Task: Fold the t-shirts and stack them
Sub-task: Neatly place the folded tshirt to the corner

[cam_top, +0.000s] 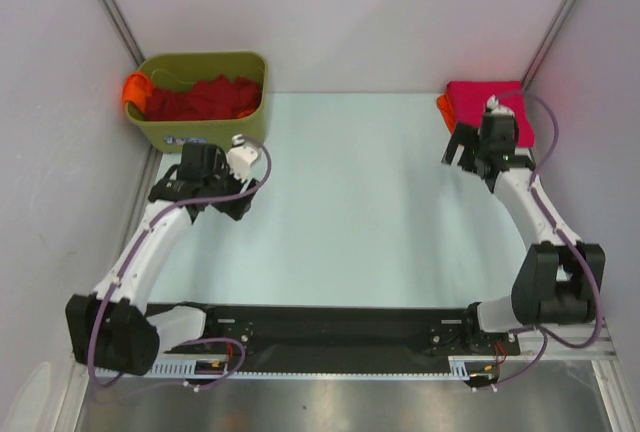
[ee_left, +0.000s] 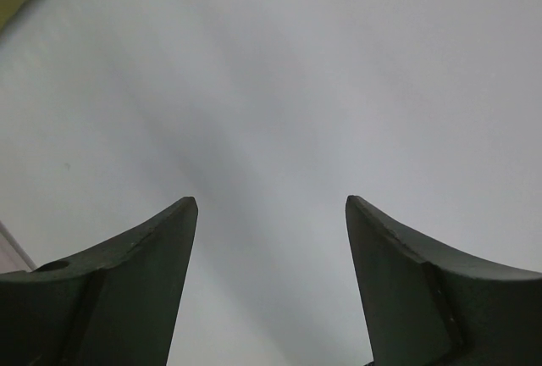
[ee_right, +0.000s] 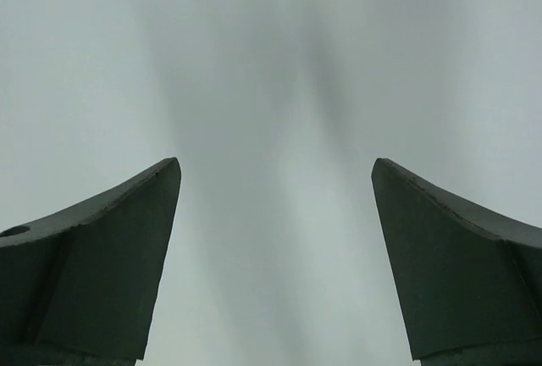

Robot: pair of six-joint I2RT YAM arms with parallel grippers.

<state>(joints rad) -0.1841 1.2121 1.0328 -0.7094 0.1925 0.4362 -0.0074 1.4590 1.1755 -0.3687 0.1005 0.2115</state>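
A folded crimson-pink t-shirt (cam_top: 487,100) lies at the table's far right corner on top of an orange one (cam_top: 442,105) whose edge shows at its left. Dark red t-shirts (cam_top: 203,98) are piled in the olive-green bin (cam_top: 205,130) at the far left, with an orange t-shirt (cam_top: 134,89) hanging over its left rim. My left gripper (cam_top: 212,198) is open and empty just in front of the bin. My right gripper (cam_top: 462,152) is open and empty just in front of the folded stack. Both wrist views show only bare table between open fingers (ee_left: 135,281) (ee_right: 110,273).
The pale table (cam_top: 350,202) runs between white side walls with metal corner posts. The black base rail (cam_top: 330,337) with both arm mounts lies along the near edge.
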